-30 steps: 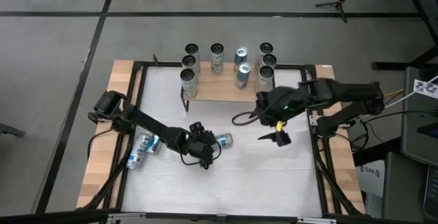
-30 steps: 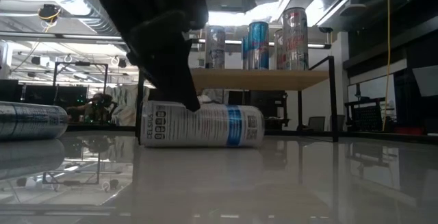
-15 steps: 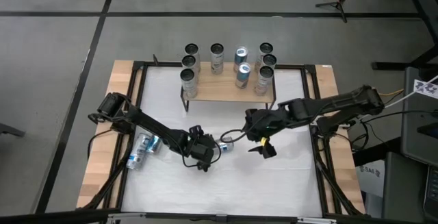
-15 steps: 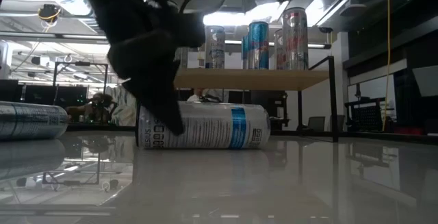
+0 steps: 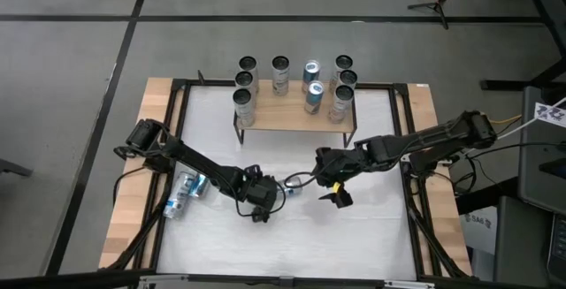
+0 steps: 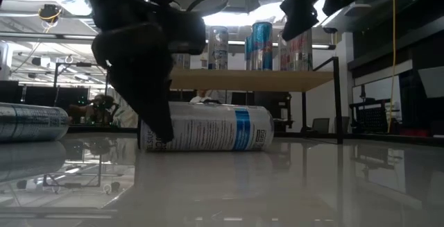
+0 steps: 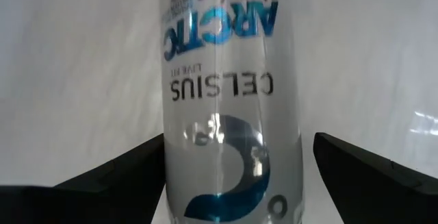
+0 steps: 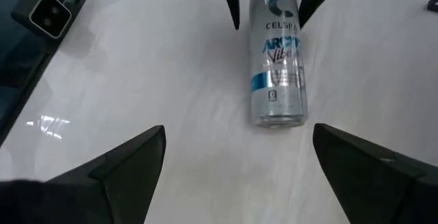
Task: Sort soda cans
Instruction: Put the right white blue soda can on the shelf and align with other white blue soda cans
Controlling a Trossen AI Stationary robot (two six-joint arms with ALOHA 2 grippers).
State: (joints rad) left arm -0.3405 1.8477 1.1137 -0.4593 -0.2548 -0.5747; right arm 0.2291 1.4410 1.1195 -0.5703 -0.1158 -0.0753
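A silver soda can with blue lettering (image 5: 289, 186) lies on its side on the white table, resting along its length. My left gripper (image 5: 272, 192) is open and low over the end of the can (image 7: 229, 114) that faces the table's left. One finger stands on each side of that end. My right gripper (image 5: 333, 192) hangs open above the table, to the right of the can's other end (image 8: 277, 107), with nothing between its fingers. Several more soda cans (image 5: 314, 95) stand upright on a wooden shelf (image 5: 292, 119) at the far side. My left gripper comes slanting down from the table's left, along the can, with its fingers (image 7: 123, 172) beside the can's end (image 7: 171, 148). I cannot tell whether either finger touches the can. The can lies flat on the table.
Two more cans (image 5: 183, 192) lie on their sides near the table's left edge, beside the left arm. A black frame (image 5: 409, 148) runs around the table. The near half of the white table top (image 5: 292, 245) is bare.
My right gripper has come down and toward the table's left and near edge, closing in on the lying can, and has stayed open. My left gripper has tipped a little at the can's end. The can has rolled slightly, so another part of its label shows.
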